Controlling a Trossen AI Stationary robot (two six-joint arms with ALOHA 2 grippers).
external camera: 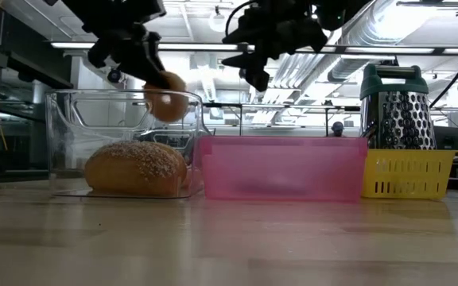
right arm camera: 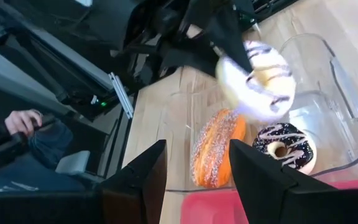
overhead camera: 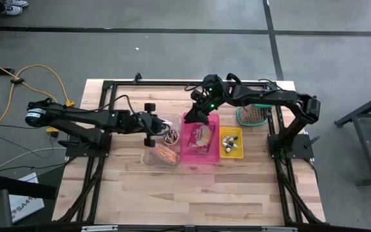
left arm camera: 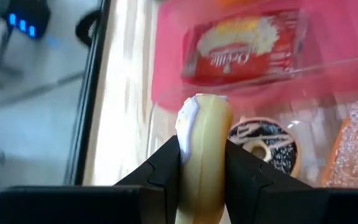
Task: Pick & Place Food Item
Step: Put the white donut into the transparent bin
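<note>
Donut [left arm camera: 204, 149] with white icing is pinched edge-on in the left gripper [left arm camera: 202, 163] above the clear container [external camera: 78, 127]; looks light, soft, crushable, icing smears, so grip bare sides gently; right gripper [right arm camera: 194, 168] open, empty.

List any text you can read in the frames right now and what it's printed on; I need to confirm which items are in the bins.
Cursive white lettering on the red snack packet in the pink bin: blurred, not readable for sure.
"SA4" partly visible on a white label on the floor by the table's corner; the rest is cut off.
No text shows on the donuts, the clear container, the yellow basket or the grater.
</note>
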